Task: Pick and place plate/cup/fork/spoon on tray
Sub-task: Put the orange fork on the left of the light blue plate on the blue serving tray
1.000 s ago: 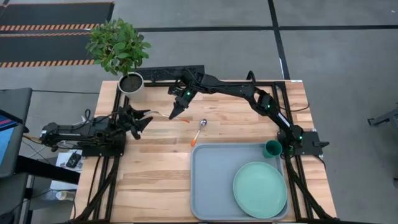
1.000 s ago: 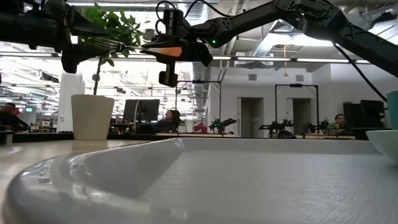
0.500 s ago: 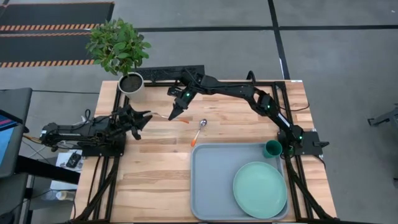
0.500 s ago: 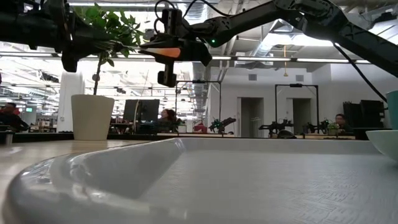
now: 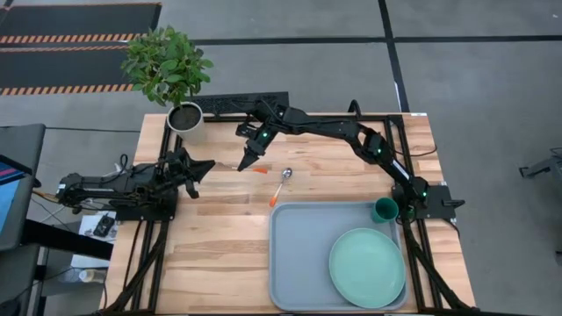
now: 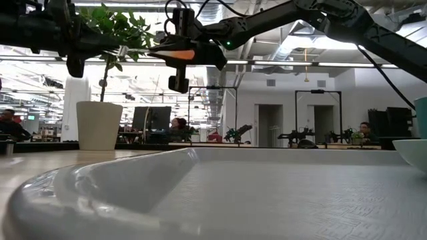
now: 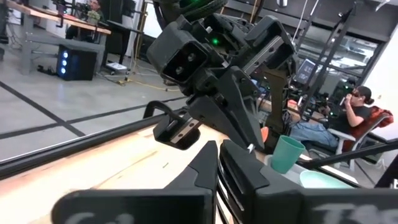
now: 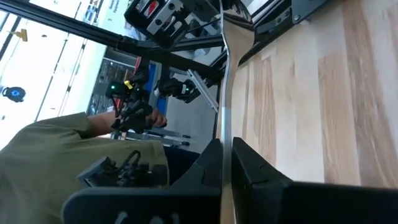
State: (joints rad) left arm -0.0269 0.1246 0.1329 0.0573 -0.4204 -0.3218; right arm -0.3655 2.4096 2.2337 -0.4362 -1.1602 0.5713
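The wooden table [image 5: 219, 237] carries the tray [image 5: 294, 263] at its near right; the spoon [image 5: 281, 186] lies just beyond the tray; a white plant pot [image 5: 185, 117] stands well beyond the tray, at the far left corner.

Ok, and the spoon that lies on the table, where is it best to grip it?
Probably at the thin stem of the spoon, midway, coming straight down with the fingers across it. It lies flat on the table, and the stem is narrower than the bowl.
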